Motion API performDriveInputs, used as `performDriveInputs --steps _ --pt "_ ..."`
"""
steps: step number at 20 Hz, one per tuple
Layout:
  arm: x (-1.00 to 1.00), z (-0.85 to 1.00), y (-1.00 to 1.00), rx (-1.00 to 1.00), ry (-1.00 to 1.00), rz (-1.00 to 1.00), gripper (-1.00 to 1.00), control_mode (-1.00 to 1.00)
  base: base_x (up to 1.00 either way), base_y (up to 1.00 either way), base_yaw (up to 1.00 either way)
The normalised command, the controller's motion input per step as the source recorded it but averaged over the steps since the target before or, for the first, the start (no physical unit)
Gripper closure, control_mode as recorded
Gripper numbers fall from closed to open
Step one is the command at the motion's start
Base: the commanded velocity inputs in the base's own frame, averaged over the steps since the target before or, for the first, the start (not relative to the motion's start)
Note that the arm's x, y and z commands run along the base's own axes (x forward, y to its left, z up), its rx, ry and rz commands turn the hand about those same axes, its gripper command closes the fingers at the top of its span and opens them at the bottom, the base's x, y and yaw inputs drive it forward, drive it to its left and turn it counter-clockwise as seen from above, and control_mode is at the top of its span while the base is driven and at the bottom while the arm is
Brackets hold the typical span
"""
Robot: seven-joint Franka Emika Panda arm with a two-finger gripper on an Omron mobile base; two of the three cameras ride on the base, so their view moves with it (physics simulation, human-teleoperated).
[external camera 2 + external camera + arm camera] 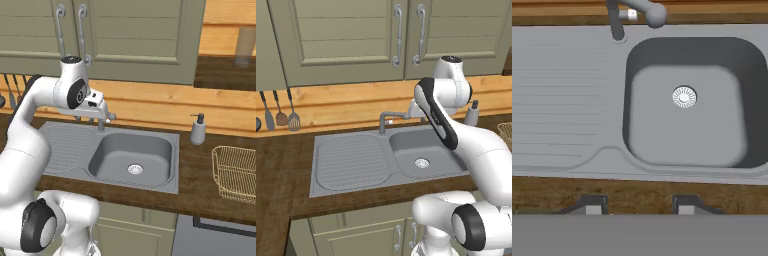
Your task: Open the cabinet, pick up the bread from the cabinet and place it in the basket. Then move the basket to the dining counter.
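Two dark gripper (637, 206) fingertips at the bottom of the hand view stand spread apart, pinching nothing, above the grey steel sink (687, 100) set in the dark wood worktop. Across the top of both base views, the sage-green panelled wall cabinet (351, 40) is closed. At the right edge, the pale golden wire-mesh basket (237, 172) sits on the worktop.

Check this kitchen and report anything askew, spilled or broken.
Nothing stands out. The cabinet doors are shut and level, the sink is dry, the basket sits upright on the worktop.
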Motion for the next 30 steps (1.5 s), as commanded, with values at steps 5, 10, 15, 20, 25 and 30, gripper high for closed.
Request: performDriveInputs --steps 5,10,15,20,25,30 --pt "-0.22 0.02 0.00 0.00 -0.16 0.00 -1.00 -1.00 0.00 0.00 0.00" --pt "-0.48 0.35 0.00 0.00 -0.50 0.01 -1.00 -1.00 0.00 0.00 0.00" --pt "-0.43 0.56 0.00 0.00 -0.41 0.00 -1.00 -1.00 0.00 0.00 0.00" --pt "-0.20 0.75 0.00 0.00 -0.37 0.00 -1.00 -1.00 0.00 0.00 0.00" --pt "-0.13 0.90 0.00 0.02 -0.32 0.00 -1.00 -1.00 0.00 0.00 0.00" --pt "-0.11 0.84 0.00 0.01 -0.24 0.00 -1.00 -1.00 0.00 0.00 0.00"
